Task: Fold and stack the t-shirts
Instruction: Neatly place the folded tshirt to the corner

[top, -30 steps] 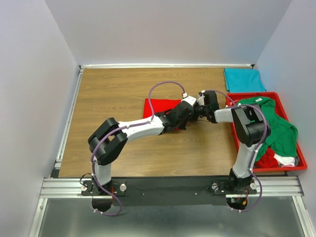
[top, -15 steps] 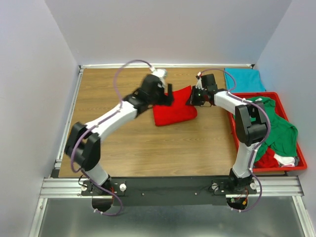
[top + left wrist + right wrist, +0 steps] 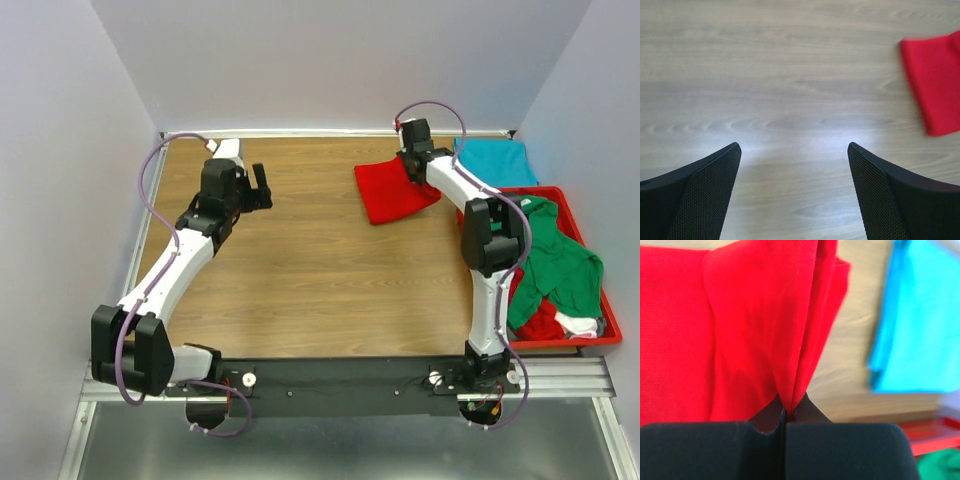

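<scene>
A folded red t-shirt (image 3: 392,192) lies at the back of the table, just left of a folded teal t-shirt (image 3: 492,160). My right gripper (image 3: 412,168) is shut on the red shirt's right edge. In the right wrist view the red cloth (image 3: 740,330) bunches into the closed right gripper (image 3: 785,415), with the teal t-shirt (image 3: 920,325) to the right. My left gripper (image 3: 262,187) hovers open over bare wood at the back left, well apart from the shirt. Nothing sits between the fingers of the left gripper (image 3: 792,147), and the red t-shirt (image 3: 935,85) shows at the upper right.
A red plastic tray (image 3: 612,338) stands along the right edge. A crumpled green t-shirt (image 3: 560,260) lies in it over some red cloth (image 3: 540,320) and a white piece (image 3: 580,323). Walls close the table's left, back and right sides.
The left gripper let go of the red shirt, opened and swung away to the back left. The right gripper shut on the shirt's edge and dragged it back and right toward the teal one.
</scene>
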Controlling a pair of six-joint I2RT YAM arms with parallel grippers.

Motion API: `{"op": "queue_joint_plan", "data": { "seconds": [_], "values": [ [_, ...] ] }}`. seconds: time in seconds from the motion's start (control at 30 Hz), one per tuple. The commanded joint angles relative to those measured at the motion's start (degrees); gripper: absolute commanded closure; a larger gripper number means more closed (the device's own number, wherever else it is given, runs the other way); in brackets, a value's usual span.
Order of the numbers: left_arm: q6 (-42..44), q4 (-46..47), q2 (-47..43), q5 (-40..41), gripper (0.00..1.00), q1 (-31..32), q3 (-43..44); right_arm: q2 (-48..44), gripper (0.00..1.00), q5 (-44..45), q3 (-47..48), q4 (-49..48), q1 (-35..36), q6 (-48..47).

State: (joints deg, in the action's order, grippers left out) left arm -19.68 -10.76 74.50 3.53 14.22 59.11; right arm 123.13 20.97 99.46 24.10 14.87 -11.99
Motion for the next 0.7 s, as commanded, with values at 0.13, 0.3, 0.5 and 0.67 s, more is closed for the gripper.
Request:
{"op": "queue_joint_plan", "data": {
  "seconds": [0.13,0.3,0.5,0.67],
  "values": [
    [1.3,4.3,1.3,5.9,0.05,-0.9,-6.2,8.3,0.99,14.0,13.6,1.2,-2.8,-13.8],
    [0.9,3.6,4.5,7.5,0.06,-1.3,-4.4,10.2,0.99,15.6,18.1,1.2,-5.1,-16.8],
    [0.2,3.0,6.7,7.8,0.06,-1.4,-3.9,12.6,0.99,17.9,21.3,1.0,-7.4,-18.0],
    [0.3,3.0,7.2,8.7,0.03,-1.4,-4.1,14.3,0.99,19.4,25.4,0.7,-8.7,-20.0]
  ]
}}
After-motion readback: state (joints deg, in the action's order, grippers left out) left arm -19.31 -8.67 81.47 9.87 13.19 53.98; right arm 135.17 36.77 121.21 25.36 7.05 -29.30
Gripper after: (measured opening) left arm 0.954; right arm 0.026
